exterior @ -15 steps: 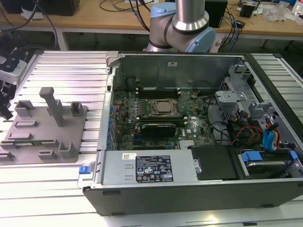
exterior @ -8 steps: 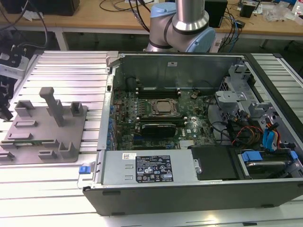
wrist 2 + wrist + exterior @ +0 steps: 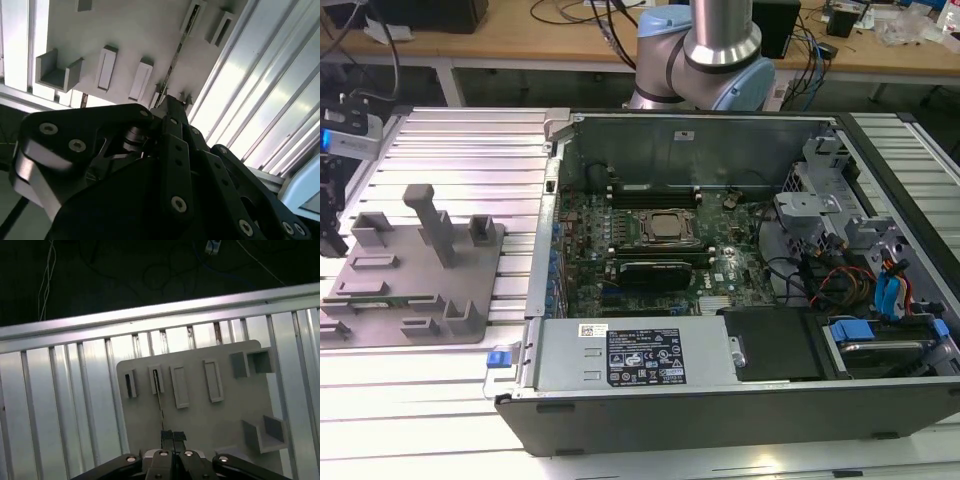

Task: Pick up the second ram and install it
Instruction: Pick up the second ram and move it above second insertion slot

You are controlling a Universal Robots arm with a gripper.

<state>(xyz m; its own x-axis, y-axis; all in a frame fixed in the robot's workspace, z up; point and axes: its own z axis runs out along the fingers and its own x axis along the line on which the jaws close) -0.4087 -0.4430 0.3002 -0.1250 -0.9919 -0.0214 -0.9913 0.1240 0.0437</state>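
Beneath the gripper (image 3: 173, 436) and spreading out on every side of it lies a silvery aluminium tabletop of long parallel ribbed slats (image 3: 60, 405), which catches bright light in pale, glaring bands. Past the table's edge beyond the gripper, the first wrist view shows a dark, shadowed floor (image 3: 125, 285) with thin white cables (image 3: 50, 270) trailing across it. Well away from the gripper, at the back of the exterior view, stands a long light-brown wooden workbench (image 3: 550, 45) on a white frame (image 3: 445, 75), strewn with black cables (image 3: 605, 25).
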